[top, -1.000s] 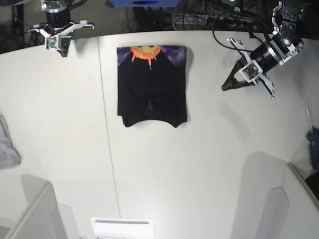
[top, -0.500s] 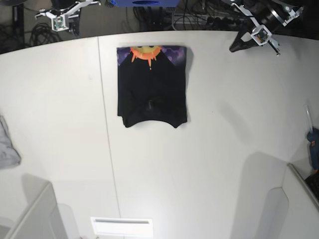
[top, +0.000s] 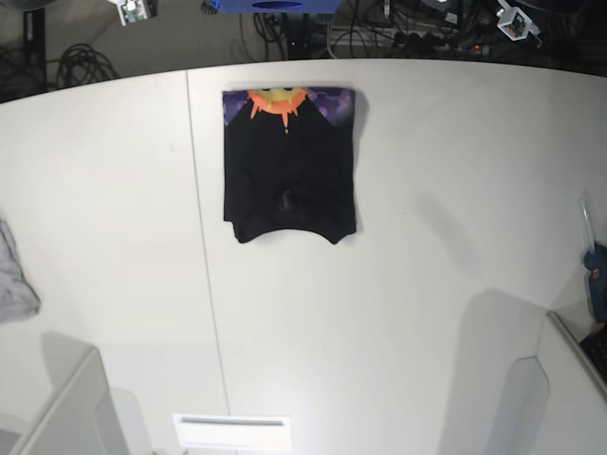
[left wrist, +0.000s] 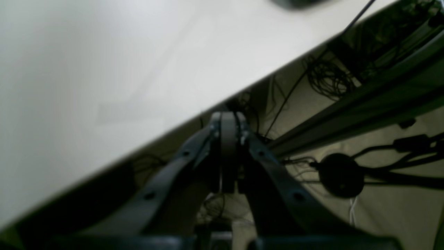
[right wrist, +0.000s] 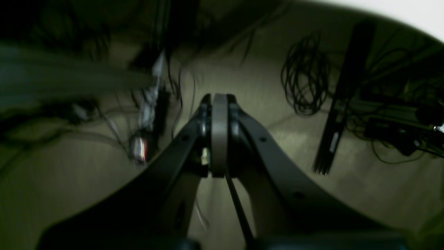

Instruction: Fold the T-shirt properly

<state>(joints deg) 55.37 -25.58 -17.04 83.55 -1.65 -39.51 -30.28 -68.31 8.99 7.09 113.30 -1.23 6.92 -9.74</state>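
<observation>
Toward twelve o'clock on the white worktop (top: 408, 265), the T-shirt (top: 290, 166) is lying as a neat black rectangle, its orange sun print and purple band showing along the far edge and its collar curve facing six o'clock. It is resting flat and free of either arm, which suggests the folding is finished. A small grey cloth (top: 13, 275) is sitting apart at nine o'clock. Both arms are hanging beyond the far rim, barely showing in the base view. The left pincer (left wrist: 227, 156) is pointing over the worktop edge toward floor cables, its tips pressed together on nothing. The right pincer (right wrist: 219, 135) is likewise closed and empty above tangled cables.
</observation>
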